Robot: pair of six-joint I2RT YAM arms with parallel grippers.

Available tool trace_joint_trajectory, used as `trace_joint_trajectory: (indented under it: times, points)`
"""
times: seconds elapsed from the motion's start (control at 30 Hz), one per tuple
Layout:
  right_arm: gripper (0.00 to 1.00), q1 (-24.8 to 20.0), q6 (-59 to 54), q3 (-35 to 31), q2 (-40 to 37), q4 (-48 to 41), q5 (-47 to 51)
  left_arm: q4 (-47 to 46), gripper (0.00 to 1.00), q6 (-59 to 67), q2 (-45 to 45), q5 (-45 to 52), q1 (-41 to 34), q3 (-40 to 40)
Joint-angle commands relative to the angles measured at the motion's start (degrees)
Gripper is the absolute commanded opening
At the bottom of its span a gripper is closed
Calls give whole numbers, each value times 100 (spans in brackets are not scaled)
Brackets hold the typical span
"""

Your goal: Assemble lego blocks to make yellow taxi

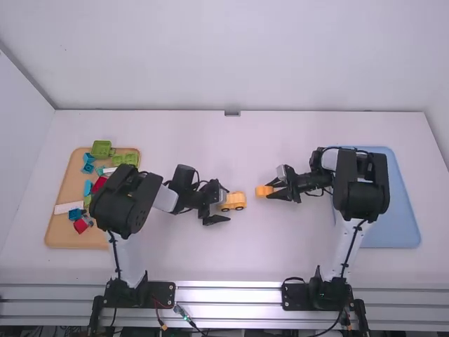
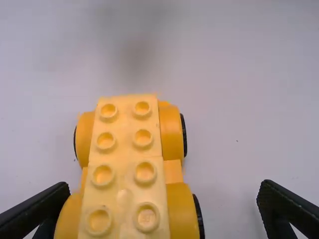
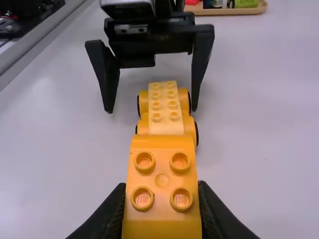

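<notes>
In the high view my left gripper stands open at the yellow wheeled base, which rests on the table near the middle. The left wrist view has the base, with two rows of studs on top, between the open fingers of my left gripper, close to one finger and apart from the other. To the right, my right gripper is shut on an orange brick. In the right wrist view, the orange brick is pinched by my right gripper, studs facing the camera, with the base beyond it.
A wooden tray on the left holds several green, blue, red and white blocks, partly behind the left arm. On the right a blue tray lies beneath and beside the right arm. White table separates the two arms.
</notes>
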Motion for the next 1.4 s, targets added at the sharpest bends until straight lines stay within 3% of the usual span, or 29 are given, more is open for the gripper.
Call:
trace_joint_trajectory:
  times: [0.0, 0.17, 0.4, 0.57, 0.63, 1.0, 1.2, 1.37]
  points:
    - [16, -15, 92, 63, -323, 17, -68, -94, 99, -225, 164, 94, 9, 221]
    - [13, 256, 1099, -24, -868, 717, 199, -173, 99, -105, 431, 385, 7, 452]
    - [14, 857, 3499, -1062, -1692, 3108, 1051, 146, 99, -98, 468, 240, 9, 284]
    - [15, 1123, 4616, -1707, -1996, 4330, 1182, 483, 86, -92, 468, 138, 4, 122]
    - [15, 1250, 4955, -1906, -2000, 4784, 1117, 501, 75, -87, 479, 144, 9, 116]
    - [15, 1665, 5021, -1965, -2000, 4752, 935, 358, 53, 367, 538, 177, 7, 278]
    - [11, 1910, 5021, -1967, -1991, 4763, 935, -195, 53, 833, 737, 175, 9, 671]
    - [12, 2009, 5294, -1969, -1910, 4826, 892, -994, 47, 1257, 933, 262, 9, 1147]
